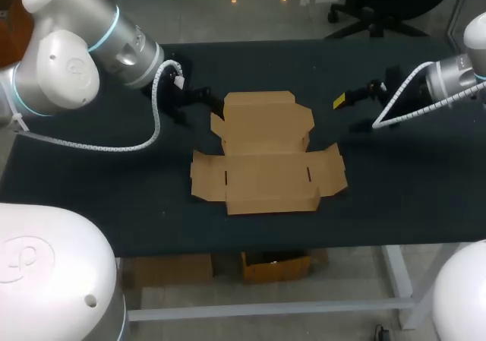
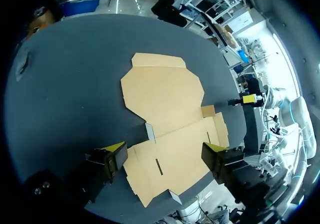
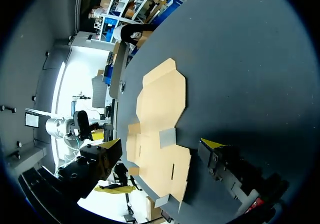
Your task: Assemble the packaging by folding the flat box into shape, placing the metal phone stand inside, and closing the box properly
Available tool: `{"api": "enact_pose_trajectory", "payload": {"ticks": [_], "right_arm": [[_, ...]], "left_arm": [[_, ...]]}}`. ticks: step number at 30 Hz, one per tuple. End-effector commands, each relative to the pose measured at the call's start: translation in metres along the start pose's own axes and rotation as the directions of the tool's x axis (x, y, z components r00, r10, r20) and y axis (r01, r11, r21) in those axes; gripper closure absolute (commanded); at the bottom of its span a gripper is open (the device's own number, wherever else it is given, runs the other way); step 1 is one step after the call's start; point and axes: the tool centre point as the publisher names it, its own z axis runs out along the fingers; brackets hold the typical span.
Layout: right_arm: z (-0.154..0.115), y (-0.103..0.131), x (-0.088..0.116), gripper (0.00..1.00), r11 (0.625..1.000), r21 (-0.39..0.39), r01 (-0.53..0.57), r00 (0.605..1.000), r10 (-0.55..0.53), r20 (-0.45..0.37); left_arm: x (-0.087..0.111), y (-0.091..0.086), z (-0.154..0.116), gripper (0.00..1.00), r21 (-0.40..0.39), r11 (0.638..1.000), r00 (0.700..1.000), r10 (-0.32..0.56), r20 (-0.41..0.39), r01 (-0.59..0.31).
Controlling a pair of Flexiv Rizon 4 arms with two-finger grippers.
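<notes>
- Left gripper [image 2: 165, 147] — its fingers stand wide apart and hold nothing; it is over the table, near the far left corner of the box.
- The flat cardboard box [image 1: 266, 159] lies unfolded in the middle of the dark table [image 1: 410, 181], flaps spread out.
- Right gripper [image 3: 161, 144] — also open and empty, near the box's far right side, not touching it.
</notes>
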Motion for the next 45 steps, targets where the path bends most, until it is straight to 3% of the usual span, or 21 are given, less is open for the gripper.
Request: {"api": "enact_pose_trajectory", "payload": {"ticks": [1, 19, 22, 35, 36, 37, 39, 42, 45], "right_arm": [[0.005, -0.001, -0.003, 0.0, 1.0, -0.008, 0.001, 1.0, -0.001, -0.003], [0.005, -0.001, -0.003, 0.0, 1.0, -0.008, 0.001, 1.0, -0.001, -0.003], [0.015, 0.006, 0.0, 0.0, 1.0, 0.009, 0.001, 1.0, -0.001, 0.005], [0.024, 0.017, -0.008, 0.0, 1.0, -0.001, -0.016, 0.999, 0.016, 0.028], [0.024, 0.019, -0.01, 0.07, 1.0, 0.0, -0.02, 0.999, 0.02, 0.028], [0.026, 0.02, -0.011, 0.25, 1.0, 0.004, -0.024, 1.0, 0.024, 0.019], [0.029, 0.024, -0.012, 0.4, 1.0, 0.006, -0.027, 0.999, 0.027, 0.016], [0.033, 0.028, -0.013, 0.51, 0.999, 0.011, -0.03, 1.0, 0.03, 0.007], [0.038, 0.031, -0.014, 0.51, 0.999, 0.02, -0.035, 0.999, 0.035, 0.003]], "left_arm": [[-0.004, -0.011, 0.001, 0.0, -0.007, 1.0, 1.0, -0.01, -0.002, 0.01], [-0.006, -0.015, 0.0, 0.0, -0.023, 1.0, 1.0, -0.017, -0.004, 0.017], [-0.006, -0.015, 0.001, 0.0, -0.024, 1.0, 1.0, -0.011, -0.011, 0.011], [-0.01, -0.025, 0.0, 0.0, 0.024, 1.0, 1.0, -0.002, -0.028, 0.003], [-0.01, -0.025, 0.0, 0.0, 0.025, 1.0, 1.0, -0.002, -0.03, 0.003], [-0.011, -0.025, 0.0, 0.0, 0.027, 1.0, 1.0, -0.003, -0.031, 0.004], [-0.012, -0.025, 0.0, 0.0, 0.032, 0.999, 0.999, -0.006, -0.035, 0.007], [-0.013, -0.026, -0.001, 0.0, 0.041, 0.999, 0.999, -0.012, -0.033, 0.013], [-0.013, -0.027, -0.003, 0.0, 0.05, 0.999, 0.999, -0.013, -0.034, 0.015]]}}
